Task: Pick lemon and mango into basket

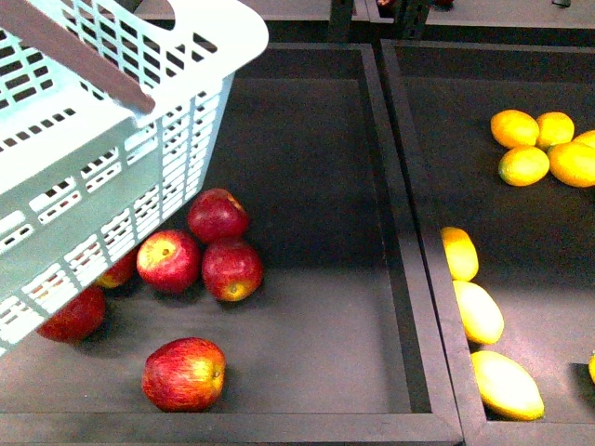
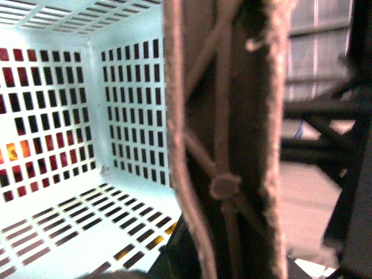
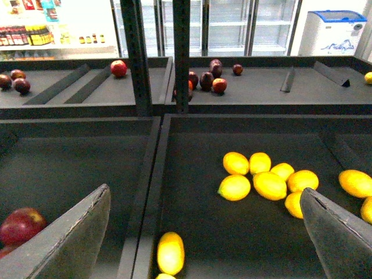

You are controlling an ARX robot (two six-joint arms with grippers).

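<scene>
Basket [image 1: 112, 177] hangs tilted above the apples [image 1: 200, 251], no fruit seen inside. Its handle [image 2: 232, 145] fills the left wrist view, so it is evidently carried, though the left gripper's own state cannot be told. Lemon [image 1: 523, 165] lies well right of the basket, in the next bin. Right gripper [image 3: 204, 193] is spread wide, facing it for pickup.

Right claw [image 3: 204, 192] spread wide, fingers [image 3: 64, 244] far apart

Dark display bins [image 1: 316, 186] with raised rims filling the frame, divider [image 1: 407, 232] right of centre, glass-door fridges [image 3: 232, 23] behind them, white chest freezer [image 3: 334, 32], stocked shelf [image 3: 35, 38], bright light
</scene>
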